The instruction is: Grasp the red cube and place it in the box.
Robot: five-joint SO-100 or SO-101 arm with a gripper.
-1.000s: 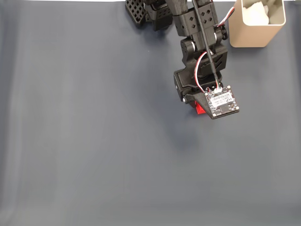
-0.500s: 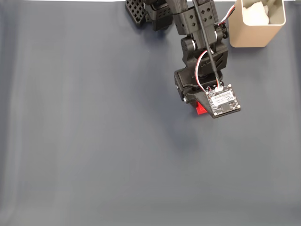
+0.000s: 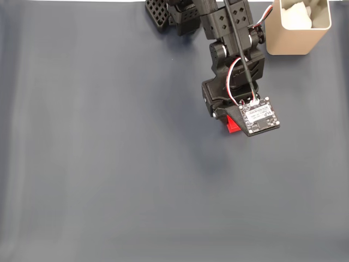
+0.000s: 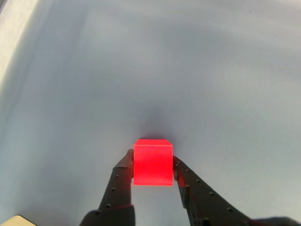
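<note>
Fingers: both black fingers (image 4: pixel 123 175) are pressed against the sides of the red cube (image 4: pixel 153 162), so the gripper (image 4: pixel 151 165) is clamped right on it.
Cube: in the fixed view just a bit of red pokes out under the arm's wrist (image 3: pixel 233 125), roughly mid-right on the tabletop (image 3: pixel 109 164).
Box: beige box (image 3: pixel 297 33) sits in the top right corner, well apart from the cube.

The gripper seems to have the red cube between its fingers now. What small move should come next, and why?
Probably a short lift straight up. In the wrist view the gripper has a finger pressed against each side of the red cube, so the grasp looks made. The box stands apart, near the top right corner of the fixed view.
</note>
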